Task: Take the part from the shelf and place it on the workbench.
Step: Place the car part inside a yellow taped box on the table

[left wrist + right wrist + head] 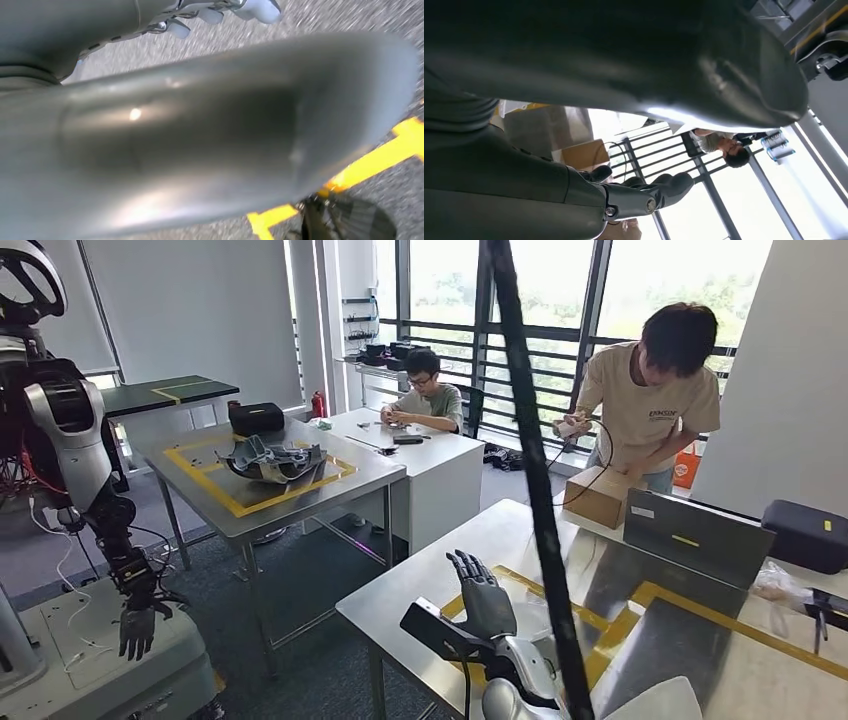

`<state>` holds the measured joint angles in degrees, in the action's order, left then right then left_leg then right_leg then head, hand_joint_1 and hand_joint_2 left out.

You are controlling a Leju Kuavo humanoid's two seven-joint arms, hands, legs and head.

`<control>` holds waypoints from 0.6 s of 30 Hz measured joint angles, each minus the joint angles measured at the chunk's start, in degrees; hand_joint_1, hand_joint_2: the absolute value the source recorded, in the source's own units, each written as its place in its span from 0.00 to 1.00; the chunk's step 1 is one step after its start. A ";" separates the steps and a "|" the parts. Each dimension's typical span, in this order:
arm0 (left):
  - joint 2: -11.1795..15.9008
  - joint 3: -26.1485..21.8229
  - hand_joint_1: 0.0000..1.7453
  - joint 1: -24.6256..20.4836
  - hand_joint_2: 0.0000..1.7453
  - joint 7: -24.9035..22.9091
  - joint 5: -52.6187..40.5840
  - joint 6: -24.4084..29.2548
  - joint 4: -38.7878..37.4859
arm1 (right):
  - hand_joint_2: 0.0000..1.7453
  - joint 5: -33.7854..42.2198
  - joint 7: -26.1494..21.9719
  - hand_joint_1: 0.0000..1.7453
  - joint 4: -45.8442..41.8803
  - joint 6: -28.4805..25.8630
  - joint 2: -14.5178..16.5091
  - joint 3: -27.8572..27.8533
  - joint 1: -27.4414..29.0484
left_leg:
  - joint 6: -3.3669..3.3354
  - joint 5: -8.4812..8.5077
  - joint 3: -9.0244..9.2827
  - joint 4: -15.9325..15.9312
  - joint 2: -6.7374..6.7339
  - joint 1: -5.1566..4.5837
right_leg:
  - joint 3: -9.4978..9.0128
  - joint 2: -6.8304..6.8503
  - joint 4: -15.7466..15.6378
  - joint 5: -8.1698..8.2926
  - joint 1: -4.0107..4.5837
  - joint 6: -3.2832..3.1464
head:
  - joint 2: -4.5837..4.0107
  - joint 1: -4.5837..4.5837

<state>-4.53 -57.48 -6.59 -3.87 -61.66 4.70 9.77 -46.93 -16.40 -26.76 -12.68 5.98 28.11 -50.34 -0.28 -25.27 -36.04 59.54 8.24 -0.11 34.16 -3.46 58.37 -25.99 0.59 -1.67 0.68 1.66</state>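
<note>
While the right hand (483,592) hovers empty, fingers spread, over the workbench (690,650) (left hand's state I cannot tell) — a careless swing could clip the laptop (697,536).

Workshop interior, daylit.
Tall windows (560,300) with dark frames and horizontal rails along the far side, greenery bright beyond; white roller blind (200,310) lowered at left. Grey carpet floor (310,580). Steel table (300,485) marked with a yellow tape rectangle, mid-room; nearer steel workbench (520,540) likewise taped in yellow. White desk (440,465) between them, one person seated (428,395) behind it, another standing (650,390) by a cardboard box (598,495). Dark-topped table (170,392) against the left wall. Red fire extinguisher (319,403) on the floor near the corner. White pillar (785,380) at right.
</note>
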 joint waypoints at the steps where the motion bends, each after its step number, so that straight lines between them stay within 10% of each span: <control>1: -0.01 -0.01 0.00 0.13 0.00 0.06 0.12 0.01 -0.02 | 0.00 0.07 -0.20 0.00 -0.09 -0.02 0.13 0.00 -0.10 | 0.27 -0.55 -0.42 0.83 -1.28 -0.15 | -0.43 0.76 -0.54 0.14 -0.15 -0.13 | 0.00 0.07; 4: 0.00 -0.01 0.00 0.00 0.00 0.24 0.25 0.02 -0.07 | 0.00 0.10 -0.43 0.00 -0.25 -0.04 0.26 0.01 -0.38 | 1.13 -4.81 -4.75 9.45 -6.84 -0.05 | -1.29 3.21 -1.33 0.15 -0.37 -0.41 | -0.02 0.23; 6: 0.04 -0.02 0.00 -0.09 0.00 0.27 0.26 0.02 -0.07 | 0.00 0.13 -0.41 0.00 -0.25 -0.04 0.22 0.02 -0.38 | 1.79 -6.28 -7.55 14.63 -7.86 0.48 | -1.36 4.93 -1.20 -0.13 -0.49 -0.30 | -0.02 0.21; 10: 0.09 -0.03 0.00 -0.02 0.00 0.18 0.12 0.09 -0.04 | 0.00 0.51 -0.41 0.00 -0.28 -0.10 0.19 0.02 -0.48 | 2.63 -0.68 -2.20 4.39 -10.36 1.04 | -1.54 7.79 -0.35 -1.12 -0.84 0.74 | -0.01 0.26; 14: 0.08 -0.04 0.00 -0.13 0.00 -0.17 0.05 0.32 -0.02 | 0.00 0.76 -0.41 0.00 -0.38 -0.18 0.22 0.03 -0.74 | 0.78 0.08 -0.09 0.02 -10.57 0.61 | -1.79 9.83 0.16 -1.89 -0.53 1.89 | 0.00 0.08; 18: 0.20 -0.17 0.00 0.12 0.00 -0.22 0.19 0.53 0.01 | 0.00 0.92 -0.42 0.00 -0.61 -0.59 0.41 0.04 -0.78 | -0.63 0.26 -0.08 -0.15 -8.23 0.82 | 0.62 5.98 5.98 -5.55 -1.06 2.88 | -0.01 -0.03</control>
<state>-4.33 -57.65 -6.47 -4.09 -61.47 5.23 9.78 -46.01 -16.82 -27.38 -13.27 6.39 28.15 -51.12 -0.91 -25.01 -36.12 59.40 0.01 0.71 34.78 2.52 64.35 -31.54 -0.47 1.22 0.67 1.63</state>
